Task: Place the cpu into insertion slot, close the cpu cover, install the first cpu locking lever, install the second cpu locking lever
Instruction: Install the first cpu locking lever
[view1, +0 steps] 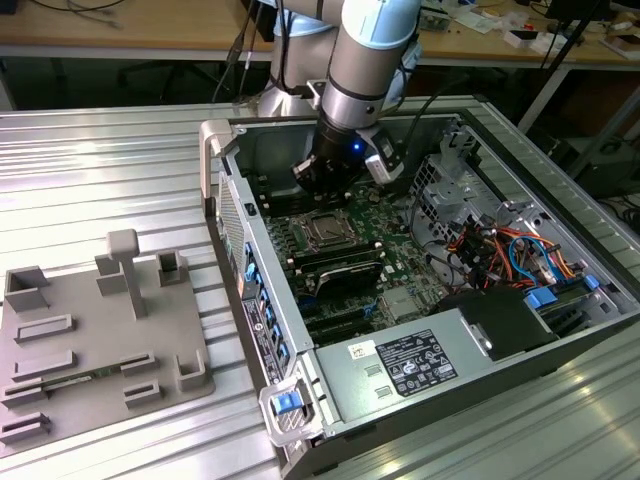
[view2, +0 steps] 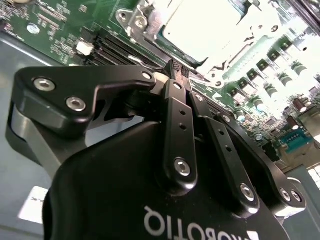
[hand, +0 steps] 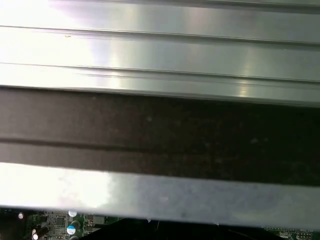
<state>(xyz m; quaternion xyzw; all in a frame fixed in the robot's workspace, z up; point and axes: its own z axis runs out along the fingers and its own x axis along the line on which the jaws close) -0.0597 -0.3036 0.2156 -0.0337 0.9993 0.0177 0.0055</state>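
Ribbed aluminium tabletop (view1: 110, 170) carries an open computer case (view1: 420, 400), with a grey fixture tray (view1: 90, 340) well to the exterior view's left of it and cluttered workbenches behind. Inside the case lies the green motherboard (view1: 395, 245), with bundled cables and drive bays toward the exterior view's right.

The arm's gripper (view2: 175, 70) hangs low over the board's far part, just beyond the socket. In the second wrist view its two black fingers (view2: 176, 107) are pressed together at the tips, with no gap between them and nothing visibly pinched there. The tips sit right at the near edge of the socket assembly, close to a thin metal bar that may be a locking lever; whether they touch it I cannot tell.

The cpu (view2: 200, 27) already lies in the insertion slot (view1: 325, 232), its pale metal top showing through the window of the cpu cover (view2: 145, 25), which is folded down flat around it. So placement and cover closing look done, and the work in hand appears to be one of the locking levers. Whether either lever is already latched cannot be made out.

Judging from this, a lever move calls for pushing the bar down and sideways under its hook with closed fingertips, keeping clear of the nearby capacitors (view2: 272, 75).
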